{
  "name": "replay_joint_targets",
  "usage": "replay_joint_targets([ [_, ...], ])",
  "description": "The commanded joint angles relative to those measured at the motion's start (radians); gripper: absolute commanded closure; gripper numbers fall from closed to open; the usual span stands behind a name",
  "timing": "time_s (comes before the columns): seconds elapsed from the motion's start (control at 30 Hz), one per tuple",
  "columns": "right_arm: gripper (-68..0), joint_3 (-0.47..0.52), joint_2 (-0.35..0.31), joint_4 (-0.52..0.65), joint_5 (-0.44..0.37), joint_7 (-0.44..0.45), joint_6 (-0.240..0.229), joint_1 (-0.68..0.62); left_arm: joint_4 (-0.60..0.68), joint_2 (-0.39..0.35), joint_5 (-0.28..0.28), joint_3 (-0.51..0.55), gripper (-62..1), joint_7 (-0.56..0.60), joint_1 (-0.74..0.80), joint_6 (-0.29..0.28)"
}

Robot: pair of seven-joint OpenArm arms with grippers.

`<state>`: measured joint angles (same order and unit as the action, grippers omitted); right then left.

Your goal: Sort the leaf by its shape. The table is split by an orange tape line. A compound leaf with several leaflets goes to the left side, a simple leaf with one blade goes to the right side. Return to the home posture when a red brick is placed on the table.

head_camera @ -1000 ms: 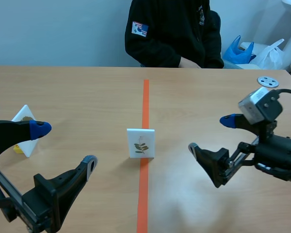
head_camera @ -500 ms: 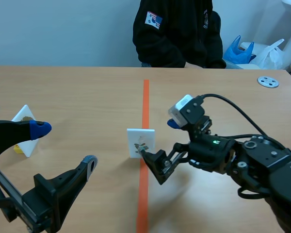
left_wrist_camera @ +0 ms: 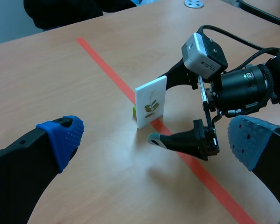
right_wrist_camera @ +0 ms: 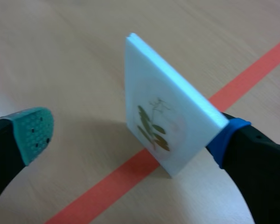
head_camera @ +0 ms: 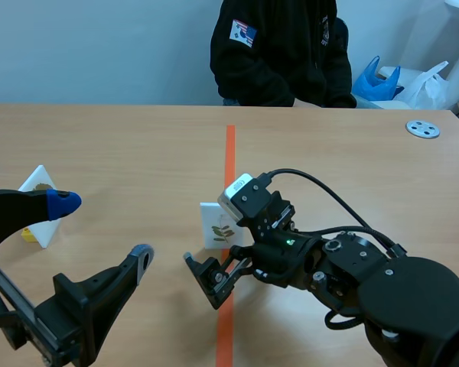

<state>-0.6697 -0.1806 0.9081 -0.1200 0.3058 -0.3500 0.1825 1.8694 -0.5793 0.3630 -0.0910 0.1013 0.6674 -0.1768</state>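
Closest to you, your left gripper [head_camera: 101, 229] is hanging low over the left side of the light brown wooden table [head_camera: 122, 145]. Its two fingers are standing wide apart and are holding nothing.

A little farther out, your right gripper [head_camera: 213, 248] is sitting at the middle of the table. Its fingers are apart too. One is in front of the small white square card with a leaf picture [head_camera: 214, 222] and one is behind it. The front pad is not touching the card. I cannot tell if the back finger is.

The card is standing up on the long orange tape line [head_camera: 229, 153]. Its leaf is showing several small leaflets, so I am thinking it belongs on the left side.

Nothing is being gripped yet, so closing on the card, carrying it left and letting go are all left to do.

Out on the left side, another white card [head_camera: 38, 180] is standing. No red brick is showing, so going home is not needed yet.

Farthest away, a person in a black top [head_camera: 279, 53] is sitting across the table.
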Motion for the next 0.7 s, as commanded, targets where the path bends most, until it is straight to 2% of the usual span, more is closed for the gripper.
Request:
replay_joint_targets([
  [0.0,-55.9,0.006,-0.013,0.026,-0.01,0.016,0.008,0.017,0.01,-0.003,0.006,0.006,-62.3,0.014,-0.003,-0.002],
  [0.37,-28.5,0.006,-0.013,0.026,-0.01,0.023,0.014,0.016,0.01,-0.003,0.006,0.006,-62.3,0.014,-0.004,-0.002],
  [0.67,-14.4,0.006,-0.013,0.026,-0.01,0.023,0.022,0.017,0.01,-0.003,0.006,0.006,-62.3,0.014,-0.003,-0.002],
])
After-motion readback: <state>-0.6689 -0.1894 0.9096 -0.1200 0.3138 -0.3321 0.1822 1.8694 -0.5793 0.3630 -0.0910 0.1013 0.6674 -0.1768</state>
